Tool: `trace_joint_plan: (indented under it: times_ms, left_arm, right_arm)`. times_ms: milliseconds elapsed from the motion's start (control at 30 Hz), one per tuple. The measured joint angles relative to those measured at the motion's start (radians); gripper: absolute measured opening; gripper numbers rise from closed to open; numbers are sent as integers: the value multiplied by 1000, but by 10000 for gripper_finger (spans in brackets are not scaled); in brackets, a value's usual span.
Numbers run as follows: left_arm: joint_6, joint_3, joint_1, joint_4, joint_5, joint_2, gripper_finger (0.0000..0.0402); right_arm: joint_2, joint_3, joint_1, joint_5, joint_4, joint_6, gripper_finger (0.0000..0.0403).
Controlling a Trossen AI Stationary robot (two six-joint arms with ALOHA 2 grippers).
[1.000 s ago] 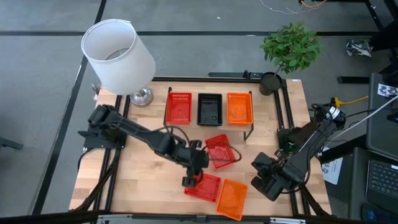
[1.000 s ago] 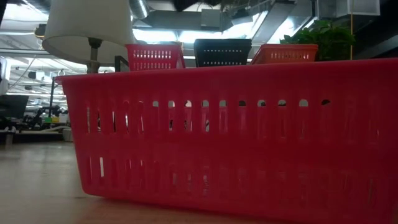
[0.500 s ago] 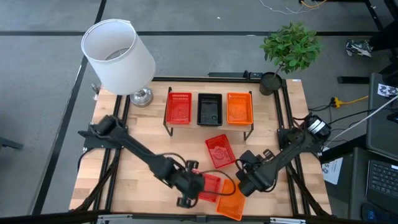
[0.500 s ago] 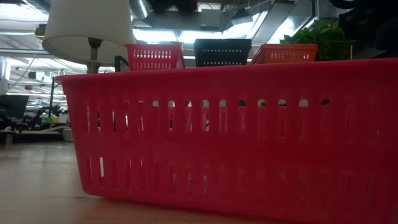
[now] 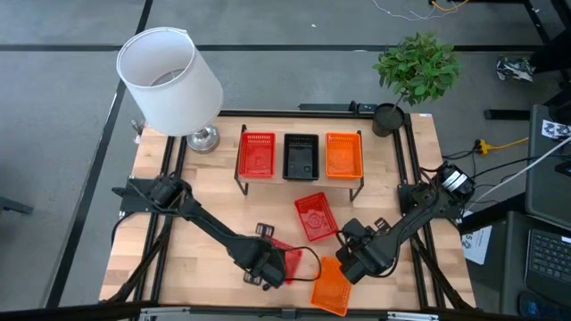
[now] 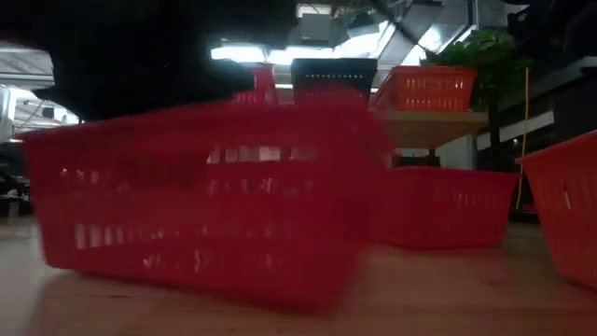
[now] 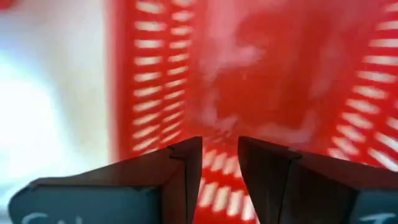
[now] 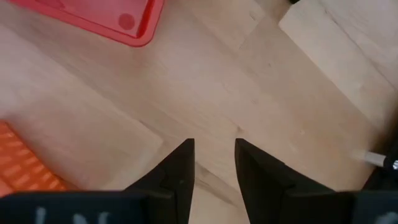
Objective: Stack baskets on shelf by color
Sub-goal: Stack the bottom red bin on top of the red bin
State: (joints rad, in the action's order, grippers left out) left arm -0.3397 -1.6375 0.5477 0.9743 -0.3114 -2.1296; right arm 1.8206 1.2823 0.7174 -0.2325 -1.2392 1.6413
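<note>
A red basket [image 5: 292,262] sits near the table's near edge, blurred in the low view [image 6: 196,205]. My left gripper [image 5: 261,270] is part open at its left side. A second red basket [image 5: 314,216] lies tilted behind it, and an orange basket [image 5: 332,285] lies to its right. My right gripper [image 5: 350,261] hovers over bare wood just right of the orange basket, open with a narrow gap. The shelf [image 5: 357,185] carries one red [image 5: 258,155], one black [image 5: 301,156] and one orange basket [image 5: 343,153]. My left gripper pushes the red basket at its left wall [image 7: 214,180], with the wall's slotted plastic showing between the two fingers [image 7: 186,174]. It comes from the table's left, slanting down. Blur hides how far the wall reaches between them and whether the basket's floor is off the table.
A white lamp [image 5: 169,80] stands at the far left corner and a potted plant [image 5: 415,71] at the far right corner. Bare tabletop [image 5: 205,196] lies between the shelf and the left arm. In the right wrist view, the second red basket's corner [image 8: 93,15] and the orange basket's corner [image 8: 25,162] show.
My left gripper moved toward the near edge, came down onto the red basket's left side, then pulled toward the table's left. The basket shifted left in the low view and now blurs, uncovering the baskets behind. My right gripper shifted slightly left beside the orange basket.
</note>
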Motion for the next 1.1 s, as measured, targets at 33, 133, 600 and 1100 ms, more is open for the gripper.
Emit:
trace_joint_plan:
  times_ms: [33, 133, 600, 1100]
  left_arm:
    - [1, 0, -4, 56, -35, 5, 96]
    - [1, 0, -19, 186, -128, 29, 95]
    - [-303, 0, 38, 33, -34, 138, 95]
    - [-575, -1, 32, -222, -87, 111, 129]
  right_arm:
    - [0, 0, 0, -1, 2, 0, 114]
    - [0, 0, 0, -1, 2, 0, 114]
    - [0, 0, -1, -3, 1, -2, 114]
    - [0, 0, 7, -10, 0, -4, 114]
